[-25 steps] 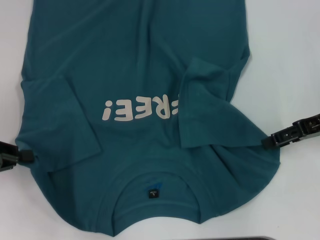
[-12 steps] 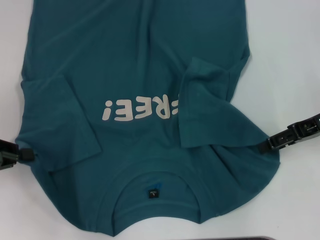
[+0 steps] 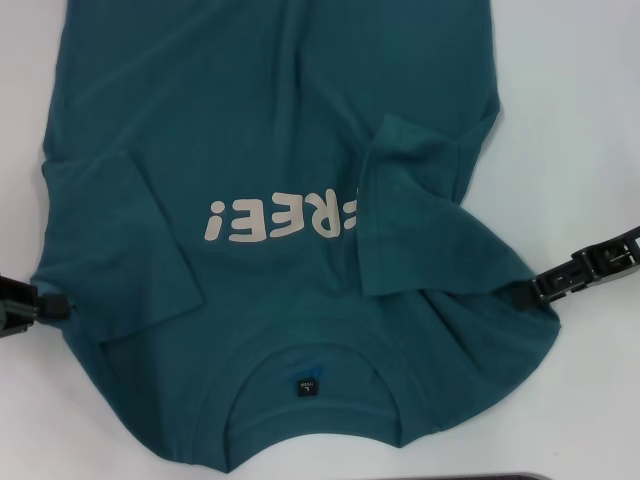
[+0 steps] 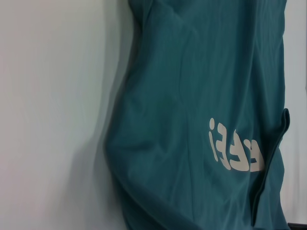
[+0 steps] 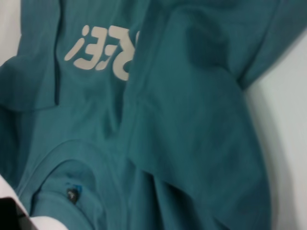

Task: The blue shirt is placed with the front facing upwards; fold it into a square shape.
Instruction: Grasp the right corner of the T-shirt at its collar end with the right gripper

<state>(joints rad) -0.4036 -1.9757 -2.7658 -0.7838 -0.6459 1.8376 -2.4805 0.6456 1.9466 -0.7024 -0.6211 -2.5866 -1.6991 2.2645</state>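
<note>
The shirt (image 3: 280, 170) lay on the white table (image 3: 580, 120), both sleeves folded inward. Left end effector (image 3: 55, 307) and right end effector (image 3: 528, 294) touched its edges; grip unclear.

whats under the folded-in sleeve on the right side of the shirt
The right sleeve flap lies on the chest of the blue shirt and covers the start of the pale lettering; only "REE!" shows. Anything else beneath it is hidden.

2 black, blocky grippers, left gripper (image 3: 40, 306) and right gripper (image 3: 545, 288)
</note>
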